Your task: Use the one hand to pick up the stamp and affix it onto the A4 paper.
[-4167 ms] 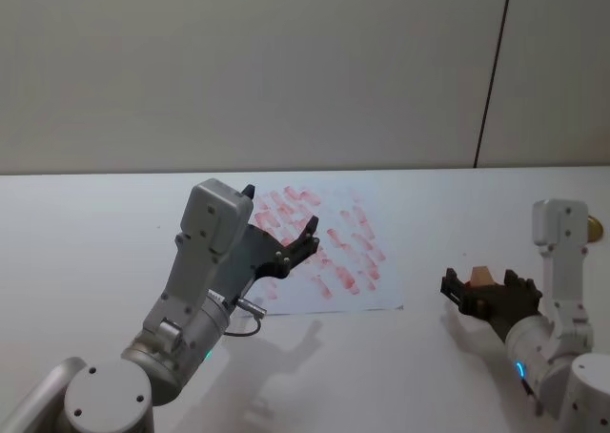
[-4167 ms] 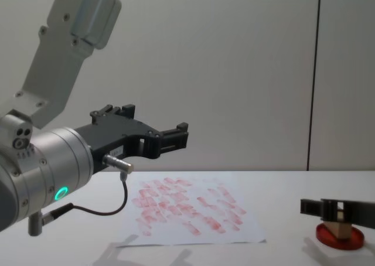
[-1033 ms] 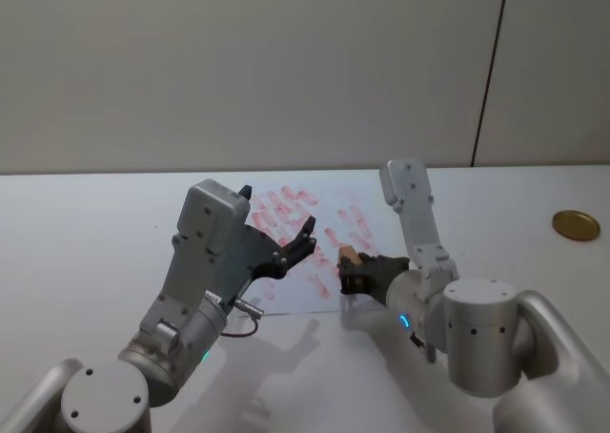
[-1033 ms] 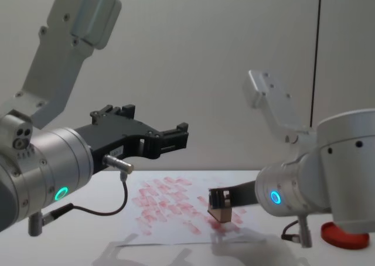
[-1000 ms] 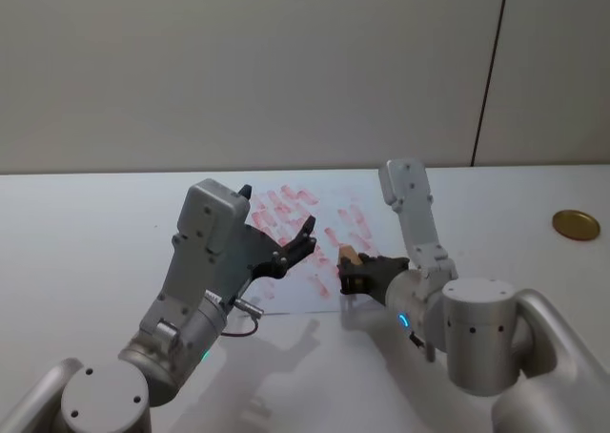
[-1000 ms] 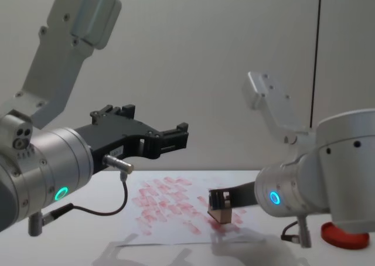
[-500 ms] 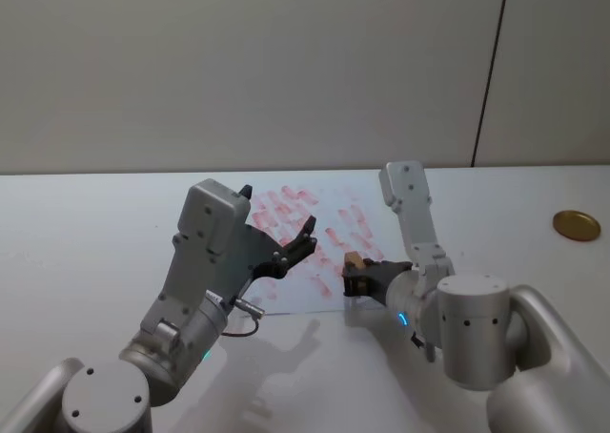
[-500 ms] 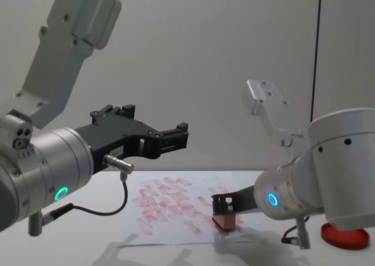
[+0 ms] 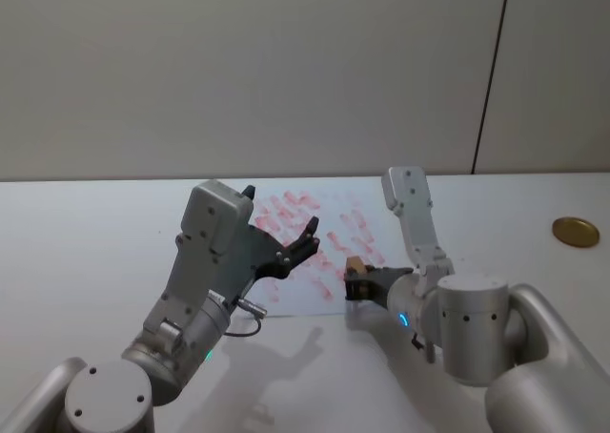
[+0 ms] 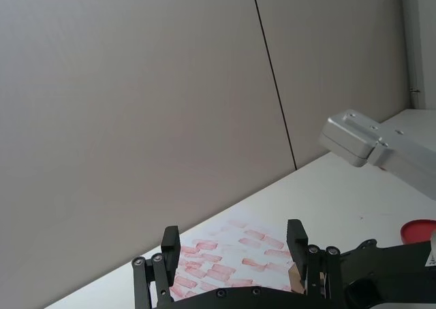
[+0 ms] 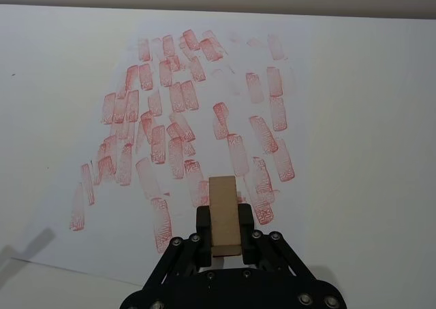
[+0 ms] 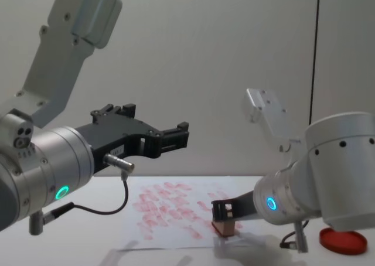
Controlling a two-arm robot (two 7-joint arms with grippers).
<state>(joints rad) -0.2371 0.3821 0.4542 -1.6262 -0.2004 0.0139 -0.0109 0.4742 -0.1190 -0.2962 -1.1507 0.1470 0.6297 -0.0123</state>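
My R gripper (image 12: 223, 209) pinches the stamp (image 11: 224, 217), seemingly pressed onto the A4 paper (image 11: 320, 152) near its 5 o'clock corner; L gripper (image 10: 233, 235) hovers spread wide at approx. 9 o'clock.

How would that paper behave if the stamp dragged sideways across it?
Probably slides or wrinkles: the A4 paper lies thin, flat and apparently loose on the table. Likely too light to resist, since only the stamp, shut in the right end effector, presses it; the left end effector hovers open above.
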